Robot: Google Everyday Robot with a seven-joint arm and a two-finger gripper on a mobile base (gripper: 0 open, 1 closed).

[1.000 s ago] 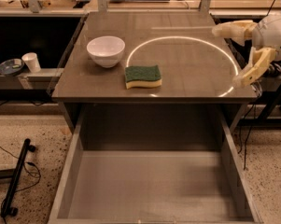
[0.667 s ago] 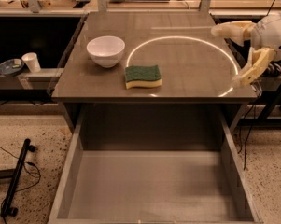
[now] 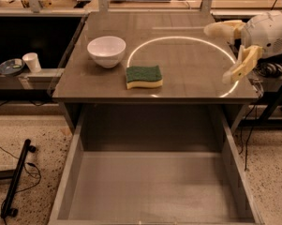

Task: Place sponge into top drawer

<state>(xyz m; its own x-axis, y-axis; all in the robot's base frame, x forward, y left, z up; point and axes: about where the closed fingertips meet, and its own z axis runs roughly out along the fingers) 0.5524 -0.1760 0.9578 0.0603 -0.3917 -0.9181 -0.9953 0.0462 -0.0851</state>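
**Sponge is on the tabletop, gripper's way off to the side**

The little rectangular sponge, dark green scouring top over pale yellow foam, is lying flat on the brown-grey table, close to the front edge and a bit toward the view's left of centre. Its long axis runs side to side across the view, roughly parallel to that front edge. The round white bowl is just beside it, behind and to the view's left, not touching.

Right below the front edge, the wide shallow grey top drawer is pulled out with its flat bottom facing up. So the drop spot is basically straight toward the camera from the sponge.

The robot's cream two-finger gripper hovers over the table's right-hand edge as seen here. Its fingers are spread wide apart with nothing between them. One points toward the sponge, the other angles down at the tabletop.

The key bit: the sponge is well apart from the gripper, off to the view's left at about the same depth. My guess is the reach has to sweep sideways across the table, and pinching across the sponge's short width looks easiest.
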